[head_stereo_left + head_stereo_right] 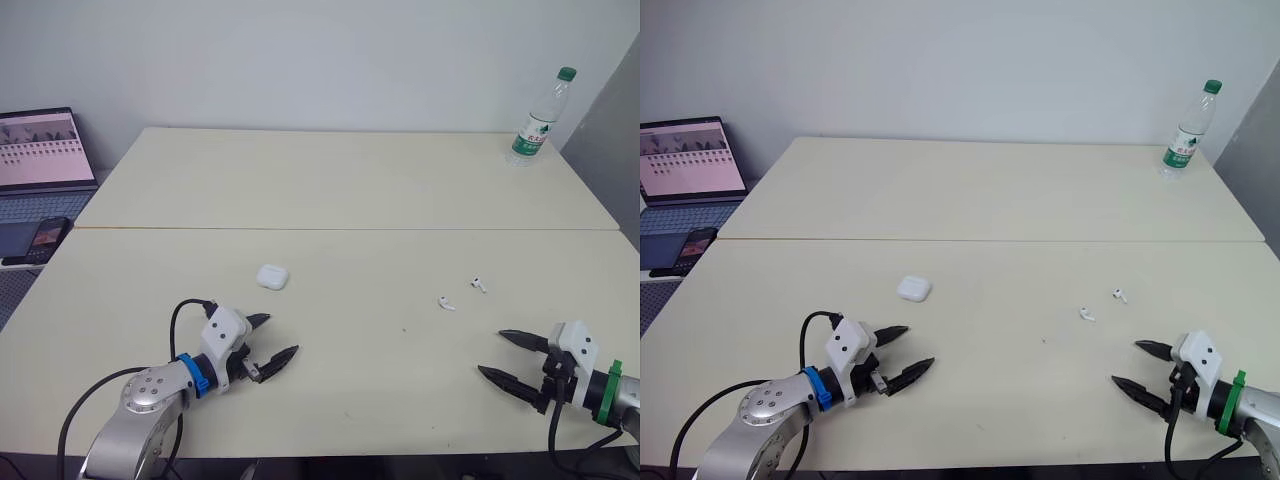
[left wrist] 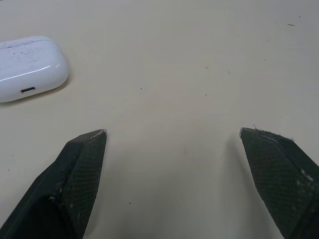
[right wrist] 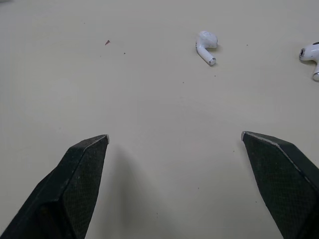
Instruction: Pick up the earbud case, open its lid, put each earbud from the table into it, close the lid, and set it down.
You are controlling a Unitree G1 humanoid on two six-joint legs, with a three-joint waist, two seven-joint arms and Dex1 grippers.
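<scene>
Left pincer point(image 1: 282, 334) gapes near the earbud case point(image 1: 272, 277).

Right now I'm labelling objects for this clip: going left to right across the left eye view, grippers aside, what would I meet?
laptop → earbud case → left earbud → right earbud → water bottle

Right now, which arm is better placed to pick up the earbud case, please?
Left: the open left gripper lies close to the earbud case, while the right gripper sits farther away, by the earbuds.
</scene>
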